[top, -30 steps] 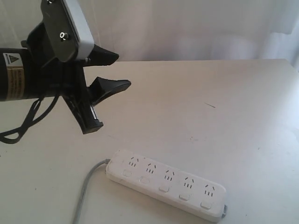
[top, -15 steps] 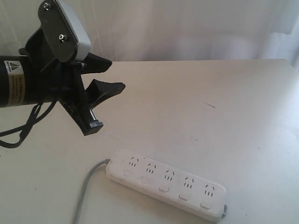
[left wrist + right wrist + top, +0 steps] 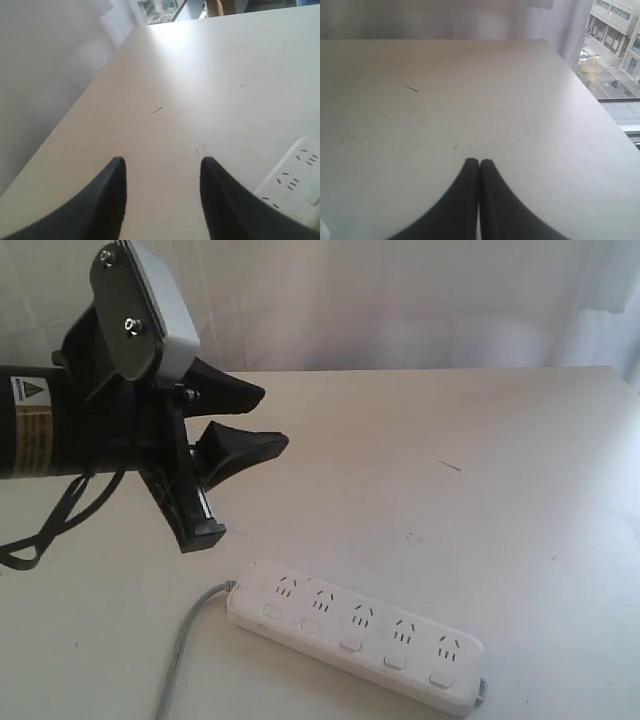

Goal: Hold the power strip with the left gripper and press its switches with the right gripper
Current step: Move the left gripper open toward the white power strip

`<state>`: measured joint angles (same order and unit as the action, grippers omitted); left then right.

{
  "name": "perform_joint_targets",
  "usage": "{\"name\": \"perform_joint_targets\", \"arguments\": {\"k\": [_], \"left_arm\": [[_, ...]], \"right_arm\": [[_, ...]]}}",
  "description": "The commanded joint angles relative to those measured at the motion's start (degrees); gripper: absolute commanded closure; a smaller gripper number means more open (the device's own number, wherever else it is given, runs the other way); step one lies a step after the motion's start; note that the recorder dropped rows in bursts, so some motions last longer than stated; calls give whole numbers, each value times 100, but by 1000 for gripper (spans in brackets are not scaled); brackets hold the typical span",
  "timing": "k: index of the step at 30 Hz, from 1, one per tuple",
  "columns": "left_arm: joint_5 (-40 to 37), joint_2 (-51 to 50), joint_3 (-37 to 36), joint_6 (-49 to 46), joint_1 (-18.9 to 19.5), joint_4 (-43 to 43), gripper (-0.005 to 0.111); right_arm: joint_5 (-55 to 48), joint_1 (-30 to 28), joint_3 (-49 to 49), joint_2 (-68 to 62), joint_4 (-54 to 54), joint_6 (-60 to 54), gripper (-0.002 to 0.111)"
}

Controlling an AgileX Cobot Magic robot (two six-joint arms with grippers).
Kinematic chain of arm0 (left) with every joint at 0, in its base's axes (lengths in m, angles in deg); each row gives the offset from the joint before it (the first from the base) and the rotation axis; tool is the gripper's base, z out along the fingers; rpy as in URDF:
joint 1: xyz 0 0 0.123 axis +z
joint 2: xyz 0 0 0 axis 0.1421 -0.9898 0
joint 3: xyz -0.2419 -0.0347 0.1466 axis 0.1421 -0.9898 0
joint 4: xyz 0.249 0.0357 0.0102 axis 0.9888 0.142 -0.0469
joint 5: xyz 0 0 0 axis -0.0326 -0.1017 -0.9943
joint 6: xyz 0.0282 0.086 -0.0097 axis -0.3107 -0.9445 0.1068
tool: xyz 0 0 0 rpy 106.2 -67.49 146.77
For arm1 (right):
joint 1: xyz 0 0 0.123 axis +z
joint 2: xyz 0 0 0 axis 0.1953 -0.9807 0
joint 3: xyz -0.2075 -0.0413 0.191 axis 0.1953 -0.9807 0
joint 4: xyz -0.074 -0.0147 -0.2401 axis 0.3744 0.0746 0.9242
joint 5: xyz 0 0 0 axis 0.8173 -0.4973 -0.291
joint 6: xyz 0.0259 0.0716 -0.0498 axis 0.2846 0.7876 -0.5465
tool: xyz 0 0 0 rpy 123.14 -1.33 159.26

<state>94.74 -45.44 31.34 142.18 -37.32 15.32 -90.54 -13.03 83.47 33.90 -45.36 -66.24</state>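
The white power strip (image 3: 355, 630) lies flat near the table's front edge, its grey cord (image 3: 185, 650) trailing off to the front left. A row of small white switches (image 3: 350, 645) runs along its near side. My left gripper (image 3: 272, 420) hangs above the table, up and to the left of the strip, open with nothing between its jaws. In the left wrist view the open gripper (image 3: 163, 161) frames bare table, with one end of the power strip (image 3: 295, 185) beside one fingertip. My right gripper (image 3: 479, 162) is shut and empty over bare table; it does not show in the exterior view.
The table (image 3: 450, 470) is pale, with a small dark scratch (image 3: 450, 465). White curtains hang behind its far edge. In the right wrist view the table's side edge (image 3: 600, 105) runs beside a window.
The left gripper drew back to the left, then swung right and a little lower, ending near where it began. Its jaws stayed open. The power strip has not moved.
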Motion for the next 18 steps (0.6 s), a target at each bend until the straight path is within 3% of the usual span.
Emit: {"name": "perform_joint_targets", "arguments": {"k": [1,5,12,15,18], "left_arm": [[687,1,2,-65,-16,14,56],[806,1,2,166,-16,14,56],[-1500,1,2,1519,-16,14,56],[-1961,1,2,1798,-16,-69,56],[-1905,1,2,1845,-16,-307,56]], "right_arm": [[34,-52,-31,38,12,-25,108],[34,-52,-31,38,12,-25,108],[34,-52,-31,38,12,-25,108],[34,-52,-31,38,12,-25,108],[34,-52,-31,38,12,-25,108]]}}
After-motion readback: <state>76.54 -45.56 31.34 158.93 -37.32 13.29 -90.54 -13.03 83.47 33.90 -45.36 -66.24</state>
